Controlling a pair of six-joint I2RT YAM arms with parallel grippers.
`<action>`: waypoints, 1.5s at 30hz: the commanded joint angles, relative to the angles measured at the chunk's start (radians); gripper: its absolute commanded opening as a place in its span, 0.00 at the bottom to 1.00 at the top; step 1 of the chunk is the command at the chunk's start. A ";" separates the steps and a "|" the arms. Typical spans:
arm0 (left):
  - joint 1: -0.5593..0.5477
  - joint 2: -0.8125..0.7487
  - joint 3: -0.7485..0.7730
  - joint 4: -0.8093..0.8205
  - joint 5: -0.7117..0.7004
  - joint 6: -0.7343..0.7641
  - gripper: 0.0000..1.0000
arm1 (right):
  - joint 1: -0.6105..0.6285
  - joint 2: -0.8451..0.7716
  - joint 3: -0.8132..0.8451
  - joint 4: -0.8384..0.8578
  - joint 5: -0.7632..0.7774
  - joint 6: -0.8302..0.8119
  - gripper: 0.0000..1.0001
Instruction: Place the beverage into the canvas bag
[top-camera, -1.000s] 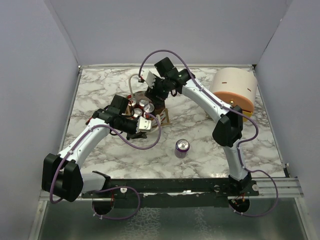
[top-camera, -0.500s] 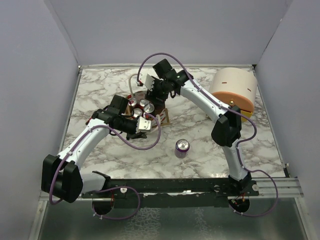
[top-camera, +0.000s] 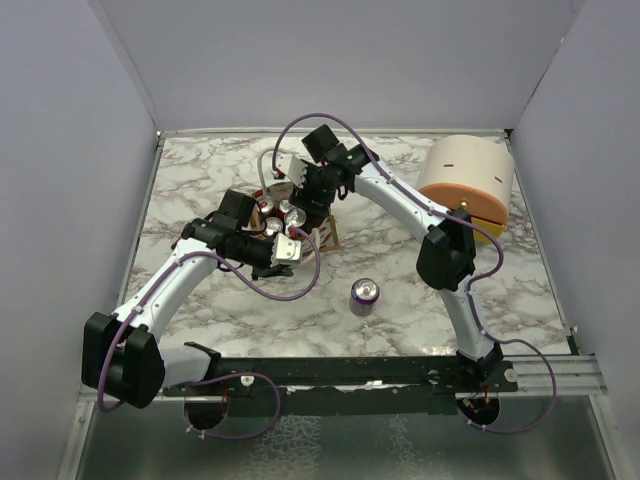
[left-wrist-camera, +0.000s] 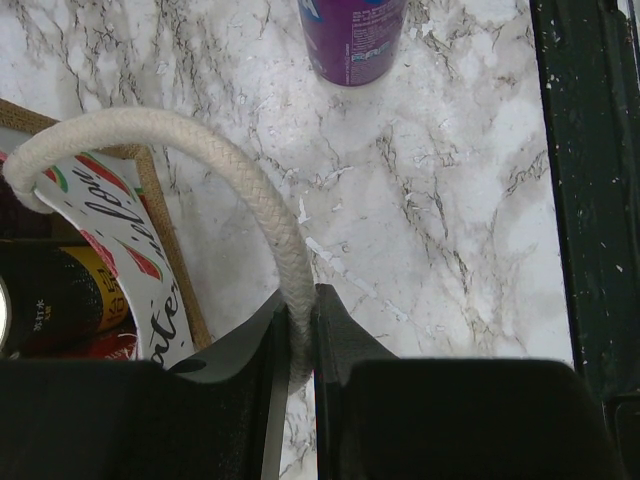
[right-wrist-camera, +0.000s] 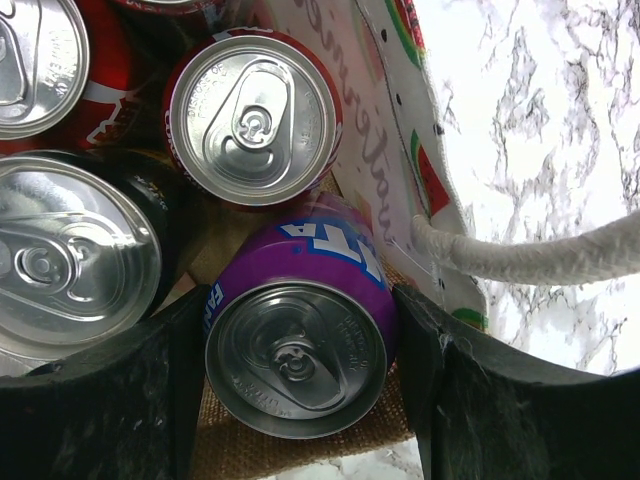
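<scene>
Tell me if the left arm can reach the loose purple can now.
Probably not yet: left gripper is clamped on the canvas bag's rope handle, though nothing blocks the loose purple can.

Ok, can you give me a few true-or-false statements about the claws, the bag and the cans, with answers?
1. The left gripper pinches the bag's rope handle. True.
2. The right gripper is empty. False: its fingers grip a purple can inside the bag.
3. The bag holds nothing else. False: other cans sit in it, a red can among them.
4. A loose can stands on the table, outside the bag. True.
</scene>
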 joint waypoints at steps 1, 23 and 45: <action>-0.001 -0.029 -0.016 -0.049 0.075 0.013 0.15 | -0.006 0.021 0.021 0.039 0.004 -0.001 0.22; 0.005 -0.034 -0.022 -0.047 0.078 0.016 0.15 | -0.015 0.030 -0.012 0.061 -0.001 0.010 0.57; 0.005 -0.031 -0.020 -0.048 0.082 0.019 0.15 | -0.015 -0.007 -0.005 0.064 -0.002 0.030 0.72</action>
